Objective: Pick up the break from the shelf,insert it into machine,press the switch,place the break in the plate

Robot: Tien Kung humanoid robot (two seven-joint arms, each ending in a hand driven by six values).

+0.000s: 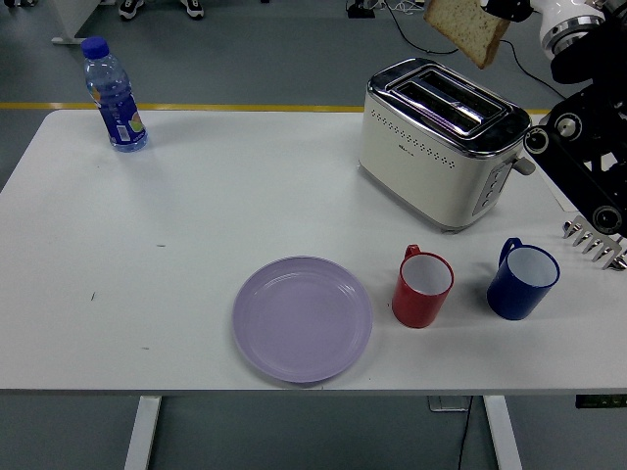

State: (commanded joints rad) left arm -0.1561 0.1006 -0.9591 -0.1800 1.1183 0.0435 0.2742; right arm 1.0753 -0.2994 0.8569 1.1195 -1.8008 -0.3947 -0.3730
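Observation:
A slice of brown bread [468, 27] hangs in the air above the cream toaster [439, 145], tilted, at the picture's top edge. My right hand [505, 8] is shut on its upper right corner; most of the hand is cut off by the frame's top. The toaster's two slots [449, 102] show nothing inside. A lilac plate [303, 317] lies bare near the table's front edge. My right arm [588, 147] rises along the right edge. No left arm shows.
A red mug [422, 287] and a blue mug [522, 280] stand in front of the toaster, right of the plate. A blue-capped water bottle [115, 96] stands at the far left corner. The white table [176, 235] spans the view.

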